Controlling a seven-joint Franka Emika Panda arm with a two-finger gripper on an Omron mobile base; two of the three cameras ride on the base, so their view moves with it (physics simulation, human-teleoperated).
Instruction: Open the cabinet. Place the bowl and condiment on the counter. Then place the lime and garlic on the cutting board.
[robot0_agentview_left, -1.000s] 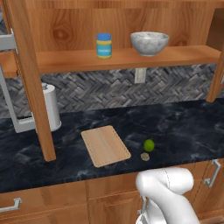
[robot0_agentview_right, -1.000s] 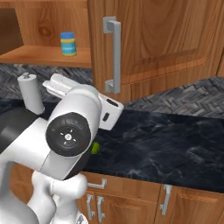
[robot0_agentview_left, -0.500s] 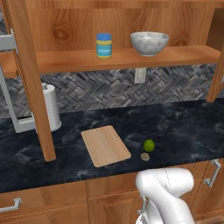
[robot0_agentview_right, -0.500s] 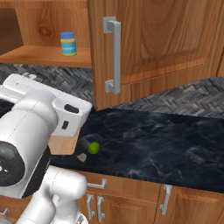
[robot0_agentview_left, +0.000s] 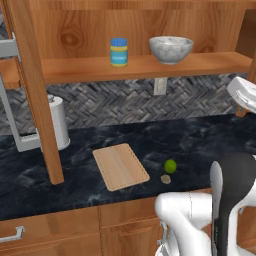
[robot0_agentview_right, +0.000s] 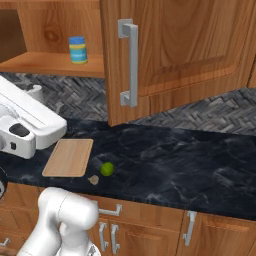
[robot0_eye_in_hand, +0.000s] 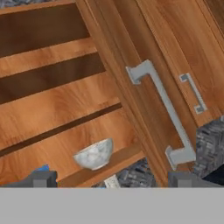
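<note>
Counter (robot0_agentview_left: 200, 140) unchanged; arm swung left.

No text, brand, number or sign can be read anywhere. The condiment (robot0_agentview_left: 118, 52) jar on the cabinet (robot0_agentview_left: 150, 67) shelf carries a light blue label band around its yellow body, but the band is plain at this size, with no letters to make out. The bowl (robot0_agentview_left: 170, 49), the cutting board (robot0_agentview_left: 120, 166) and the counter (robot0_agentview_left: 200, 145) bear no markings. The cabinet doors and their grey handles are unmarked as well.
</note>
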